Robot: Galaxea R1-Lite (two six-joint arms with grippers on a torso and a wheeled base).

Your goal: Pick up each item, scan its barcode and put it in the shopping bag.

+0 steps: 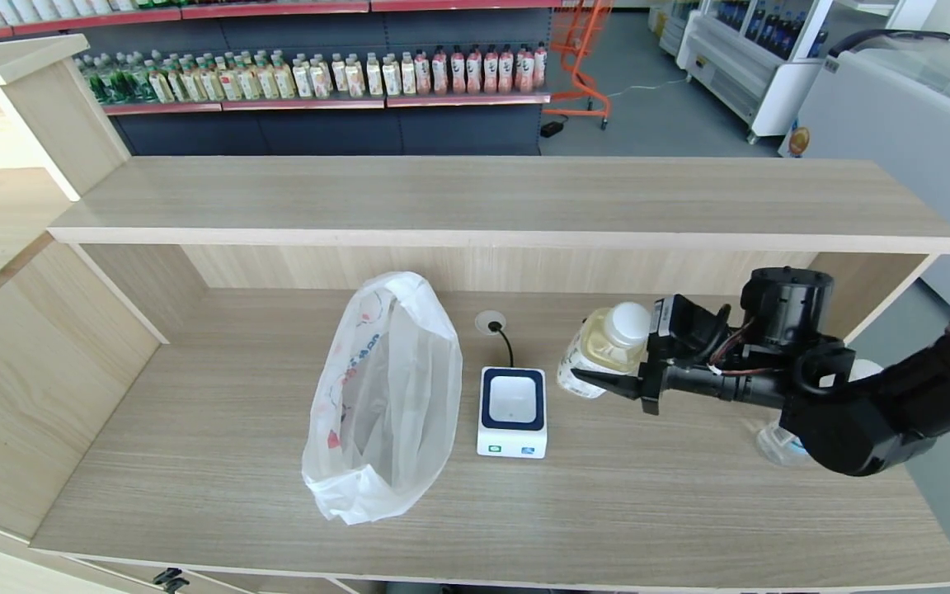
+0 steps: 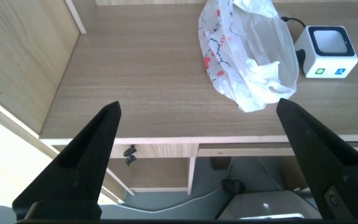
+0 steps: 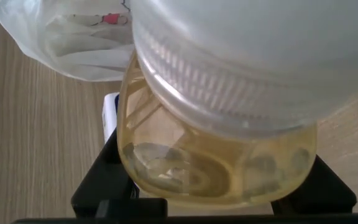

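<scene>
A clear bottle (image 1: 605, 346) of yellowish drink with a white cap is held tilted above the counter, just right of the scanner (image 1: 513, 410). My right gripper (image 1: 607, 369) is shut on the bottle, its dark fingers (image 3: 101, 190) on either side of the bottle (image 3: 222, 143). The white plastic shopping bag (image 1: 384, 396) lies left of the scanner, mouth facing up. My left gripper (image 2: 197, 162) hangs open and holds nothing, off the counter's front-left, with the bag (image 2: 247, 50) and scanner (image 2: 331, 50) beyond it.
A second clear bottle (image 1: 776, 441) stands at the counter's right, partly hidden by my right arm. The scanner's black cable (image 1: 506, 340) runs to a hole at the back. A raised wooden ledge (image 1: 508, 202) borders the counter behind, and a side wall (image 1: 30, 371) on the left.
</scene>
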